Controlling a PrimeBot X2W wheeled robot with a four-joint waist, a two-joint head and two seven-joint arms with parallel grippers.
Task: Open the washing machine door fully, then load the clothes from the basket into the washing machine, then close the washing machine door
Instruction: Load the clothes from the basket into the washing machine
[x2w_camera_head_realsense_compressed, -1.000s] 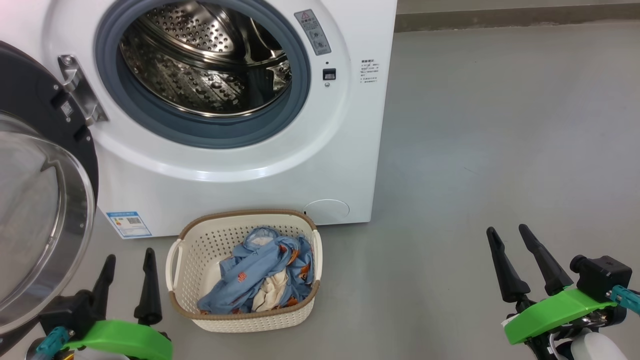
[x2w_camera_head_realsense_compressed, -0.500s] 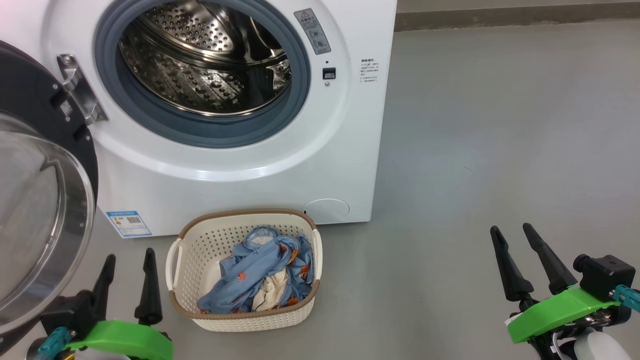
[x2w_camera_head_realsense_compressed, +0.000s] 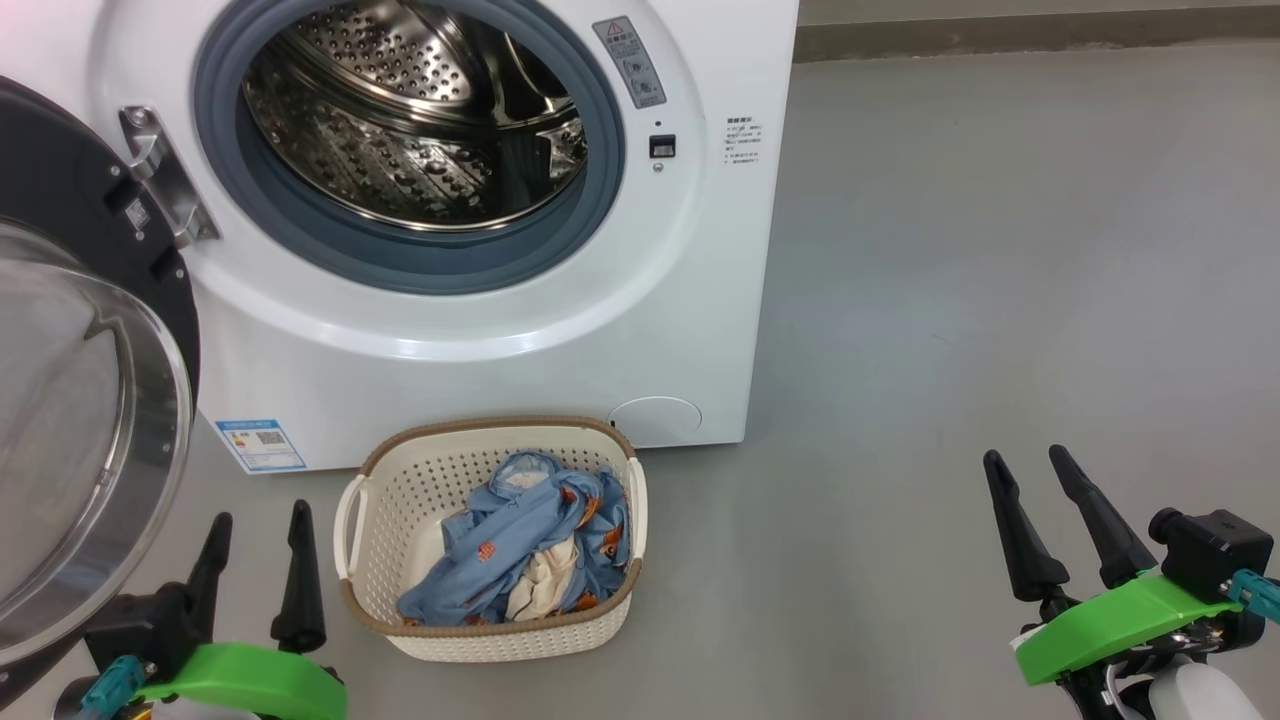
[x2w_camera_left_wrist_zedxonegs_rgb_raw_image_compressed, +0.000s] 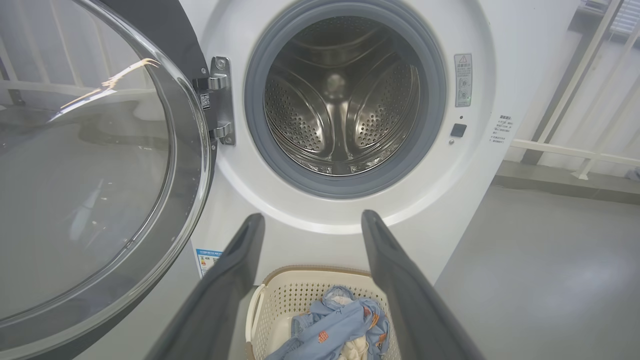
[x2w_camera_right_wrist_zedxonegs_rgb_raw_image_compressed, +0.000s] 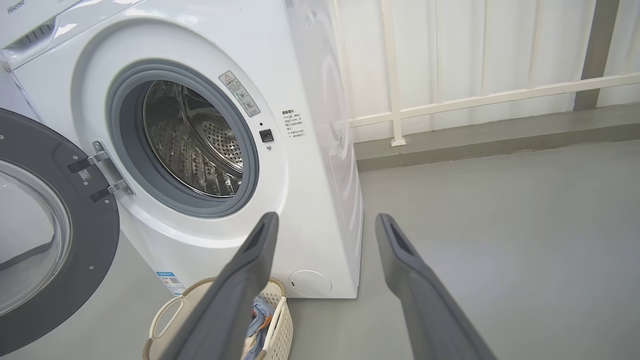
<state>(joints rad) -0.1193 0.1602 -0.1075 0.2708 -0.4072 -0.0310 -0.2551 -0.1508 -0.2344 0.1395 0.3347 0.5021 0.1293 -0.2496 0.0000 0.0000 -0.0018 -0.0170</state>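
We face the washing machine, a white front-loader on the grey floor. As far as we can see, its steel drum holds no fabric. The washing machine door hangs from its hinge on our left and is swung well out toward us, so the round mouth is unobstructed. We cannot tell whether the door is at its full swing, but we judge step 1 done or very nearly so. That puts step 2, the loading, in hand, and it has not yet begun.

The basket sits on the floor just in front of the machine, below the mouth. The clothes lie bundled inside it, with blue fabric on top and a cream piece tucked partly beneath.

Our left claw hovers low just beside the basket's left handle, with the door close on its other side. Its 2 fingers are spread and hold nothing. Our right claw is well apart to the right over bare floor, its 2 fingers likewise spread and empty.

We think the next move calls for 1 claw to descend into the basket, close on a thick fold of the blue fabric and lift it clear of the rim. It would then carry the bundle up and forward past the grey-blue seal into the drum. The left claw is nearer, but it must mind the door beside it. The cream piece may need a 2nd pick.
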